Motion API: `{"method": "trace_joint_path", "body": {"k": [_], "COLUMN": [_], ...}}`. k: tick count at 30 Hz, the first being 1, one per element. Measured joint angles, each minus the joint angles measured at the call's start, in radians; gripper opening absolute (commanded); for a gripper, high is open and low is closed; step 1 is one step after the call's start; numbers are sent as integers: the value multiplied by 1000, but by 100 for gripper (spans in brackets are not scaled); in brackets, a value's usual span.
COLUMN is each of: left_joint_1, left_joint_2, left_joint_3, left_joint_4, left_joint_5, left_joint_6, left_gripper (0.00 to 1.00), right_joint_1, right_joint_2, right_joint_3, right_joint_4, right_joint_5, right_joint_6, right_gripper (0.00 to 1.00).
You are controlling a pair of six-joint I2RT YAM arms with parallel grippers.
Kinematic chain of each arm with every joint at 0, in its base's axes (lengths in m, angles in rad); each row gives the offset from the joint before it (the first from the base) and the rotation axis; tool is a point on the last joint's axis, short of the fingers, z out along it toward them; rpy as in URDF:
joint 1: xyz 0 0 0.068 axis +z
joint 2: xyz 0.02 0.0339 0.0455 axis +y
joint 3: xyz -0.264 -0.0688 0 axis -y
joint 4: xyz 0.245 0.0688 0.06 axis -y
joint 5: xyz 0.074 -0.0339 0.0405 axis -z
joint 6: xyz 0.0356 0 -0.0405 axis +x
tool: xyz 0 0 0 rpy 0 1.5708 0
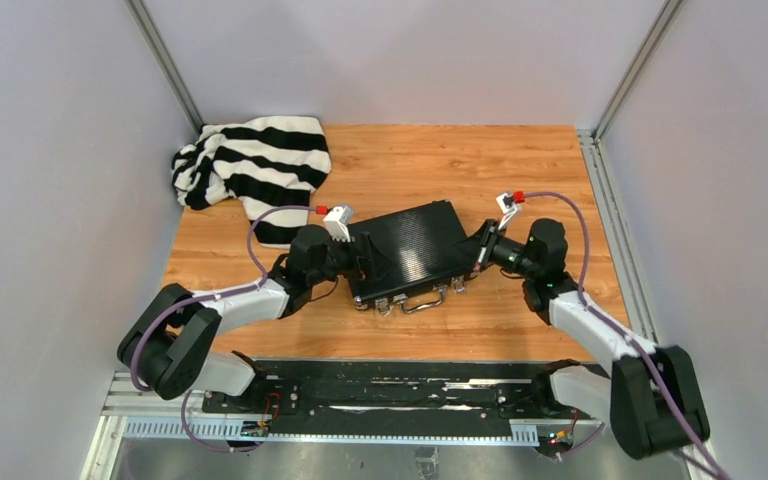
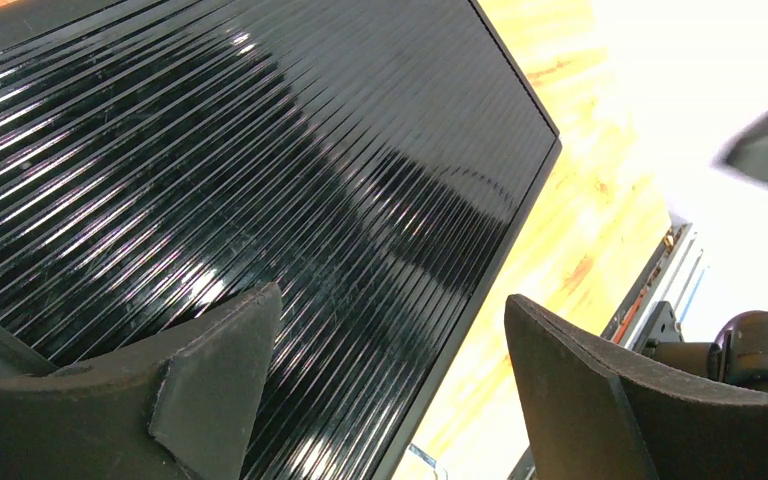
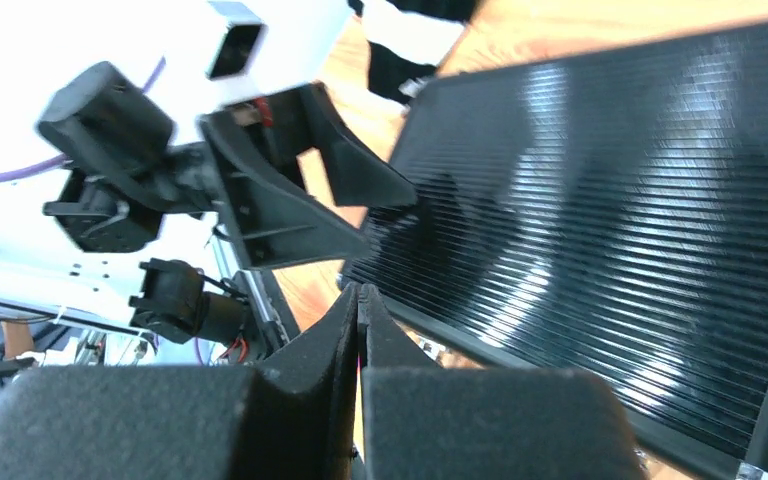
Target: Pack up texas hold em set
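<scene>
A black-and-white striped cloth (image 1: 255, 165) lies crumpled at the far left corner of the wooden desk (image 1: 520, 170), well apart from the rest. The left gripper (image 1: 353, 258) reaches in to the left end of the black ribbed case (image 1: 415, 245). Its fingers (image 2: 215, 385) are spread wide: in the left wrist view one hangs over the glossy lid and the other sits past the lid's edge, over bare wood. Nothing is held between them.

The case lies closed and flat at the middle of the desk, turned slightly askew. Its metal handle (image 1: 422, 302) and latches (image 1: 384, 303) are on the long side facing the arm bases. None of the set's contents can be seen.

At the case's right end sits the right gripper (image 1: 478, 258). In the right wrist view its two fingers are pressed flat together with nothing between them, the tips aimed at the case's edge. I cannot tell whether they touch it.
</scene>
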Motion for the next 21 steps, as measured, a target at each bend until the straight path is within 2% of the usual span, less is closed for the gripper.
{"method": "trace_joint_path", "body": {"k": [3,5,6,8,12,13,16,21], "left_joint_1": [0,0,0,0,0,0,0,0], "left_joint_2": [8,8,8,7,-2,-6,-24,-53], "left_joint_3": [6,7,6,8,8,8,8,3], "left_joint_4": [0,0,-3,-5,-19,-26,-51,-91], "left_joint_5": [4,5,5,5,5,5,4,-8], "left_joint_6": [0,0,0,1,8,8,13,19], "left_gripper": [88,88,88,88,88,88,88,86], "right_joint_1": [0,-3,-12,-1,-18,-23,-22,-9], "right_joint_2": [146,328,406,547,816,872,915,824], "right_joint_3": [-37,-89,-105,-153,-190,-190,-195,-212], "right_joint_4": [22,72,150,315,828,908,977,943], "right_joint_5": [16,25,-62,-104,-121,-121,-130,-85], "right_joint_6": [-22,13,43,69,155,208,299,362], "right_gripper": [1,1,1,0,1,1,1,1]}}
